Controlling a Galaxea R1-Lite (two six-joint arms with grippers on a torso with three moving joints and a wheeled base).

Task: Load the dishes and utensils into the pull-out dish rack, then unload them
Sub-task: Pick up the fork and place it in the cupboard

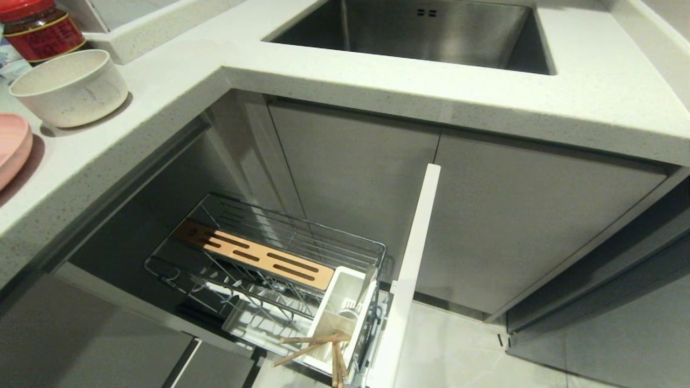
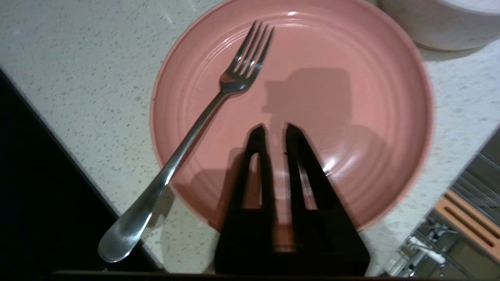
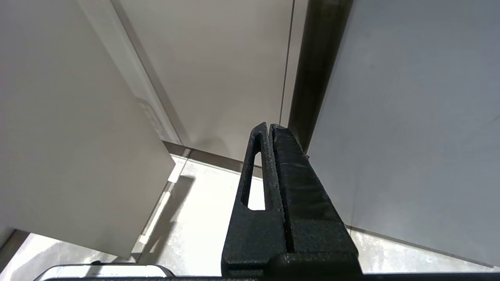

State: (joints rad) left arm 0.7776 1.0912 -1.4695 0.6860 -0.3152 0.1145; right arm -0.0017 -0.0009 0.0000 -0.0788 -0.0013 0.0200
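In the left wrist view the pink plate (image 2: 332, 78) lies on the speckled counter with the silver fork (image 2: 203, 125) across it. The fork's tines rest on the plate and its handle runs over the rim to the counter edge. My left gripper (image 2: 275, 127) hovers over the plate, beside the fork. It is open by a narrow gap with nothing in it. The off-white bowl (image 1: 70, 89) stands next to the plate (image 1: 11, 145). The pull-out dish rack (image 1: 269, 258) is drawn out below. The wooden chopsticks (image 1: 318, 347) lean in its white utensil holder (image 1: 339, 312). My right gripper (image 3: 269, 125) is shut and parked facing cabinet fronts.
A steel sink (image 1: 420, 32) is set into the counter at the back. A red-lidded jar (image 1: 40, 27) stands behind the bowl. The rack's white cabinet front (image 1: 409, 269) juts out edge-on to its right. Neither arm shows in the head view.
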